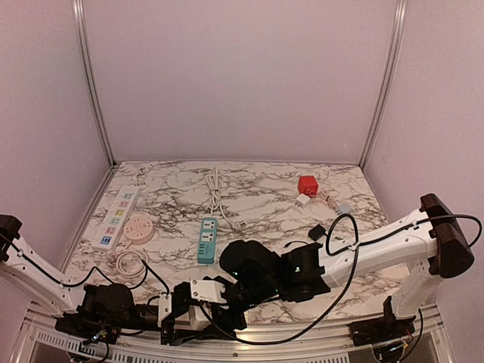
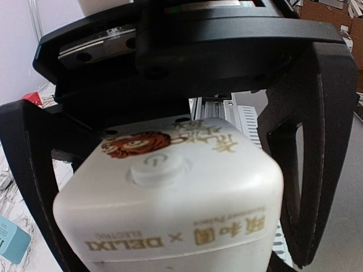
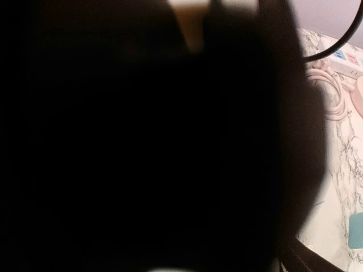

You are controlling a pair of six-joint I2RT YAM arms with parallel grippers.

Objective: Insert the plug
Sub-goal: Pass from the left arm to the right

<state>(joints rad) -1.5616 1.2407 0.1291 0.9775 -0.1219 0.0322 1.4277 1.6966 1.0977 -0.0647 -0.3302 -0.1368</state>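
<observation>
Two arms: we find both wrists crowded together at the near edge of the marble table (image 1: 257,193), seemingly so one steadies while the other mates.
Left gripper (image 1: 203,292): clenched on the white DELIXI cube (image 2: 170,215), fingers (image 2: 317,147) flanking it, button face toward its camera.
Right gripper (image 1: 238,284): just beside the cube; its camera is blacked out, so we cannot tell its state.
Plug: we judge the cube carries it; prongs hidden, well apart from the teal power strip (image 1: 207,240).
</observation>
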